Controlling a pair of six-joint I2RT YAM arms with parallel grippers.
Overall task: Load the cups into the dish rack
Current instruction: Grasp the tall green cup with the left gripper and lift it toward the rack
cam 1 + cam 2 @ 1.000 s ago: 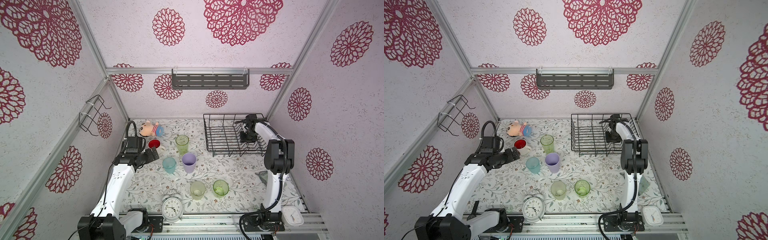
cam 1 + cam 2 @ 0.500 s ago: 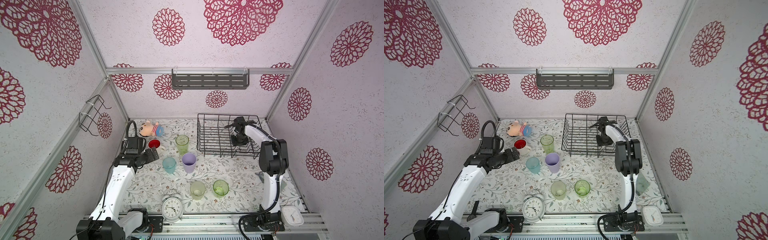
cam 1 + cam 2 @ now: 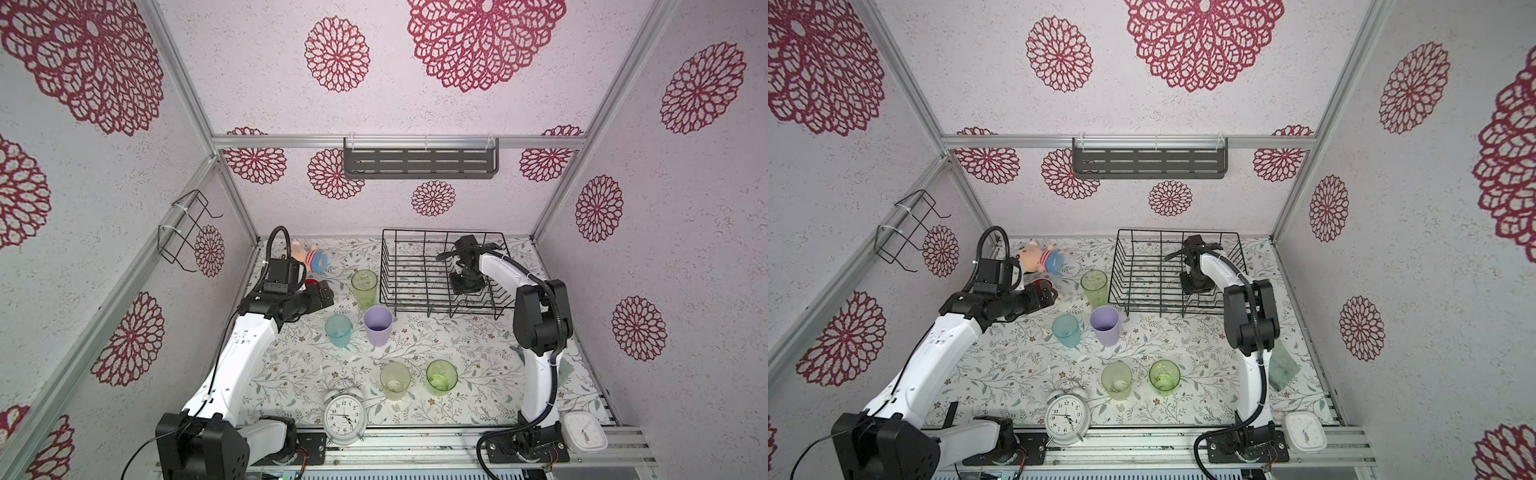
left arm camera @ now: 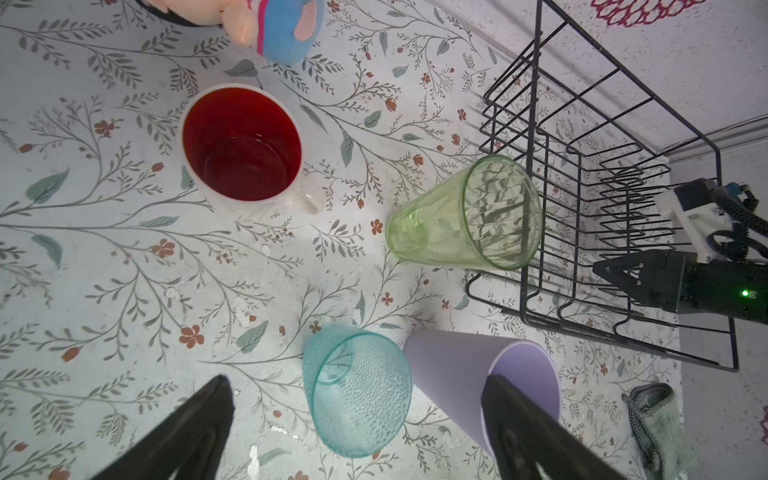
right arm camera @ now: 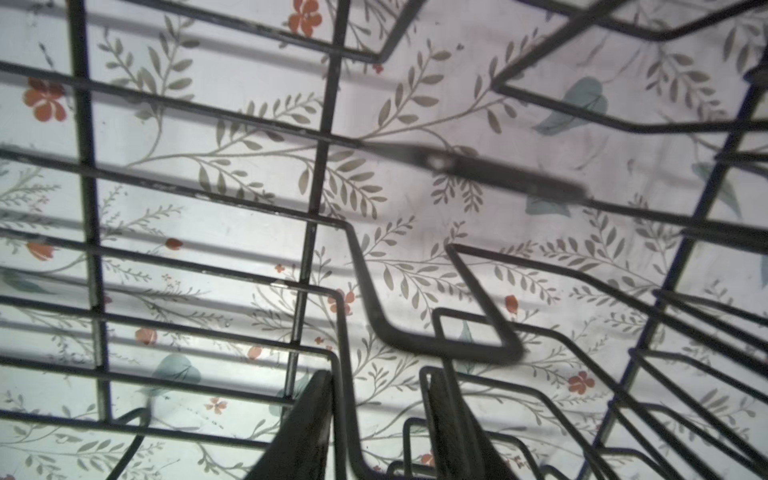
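Since no cup stands in the rack [image 3: 415,230] yet, what matters is which arm sits nearer the cups, and that looks to be your left. All 6 stand upright on the surface, mouths up. 4 cluster off the rack's left end. The green tumbler [image 3: 364,286] is just beside that end wall. The lilac tumbler [image 3: 378,326] and blue cup [image 3: 338,330] stand close together off the rack's near-left corner. The mug [image 4: 243,145] is farther from the rack than the green tumbler. The other 2, the pale cup [image 3: 395,380] and the green cup [image 3: 441,377], stand well out from the rack's long front side, toward the arm bases.

Your left gripper [image 4: 357,380] hangs wide open and empty above that cluster, pointing toward the rack. In its wrist view the blue cup lies in the gap of the jaws, and the lilac tumbler sits partly behind one of them. I'd judge the blue cup the easiest take: come down, close across its wall, then carry it along the rack's long axis over the end wall.

Your right gripper [image 5: 376,382] is down inside the rack's right half. Its jaws are part open around a divider prong, and it appears to be shifting the rack itself.
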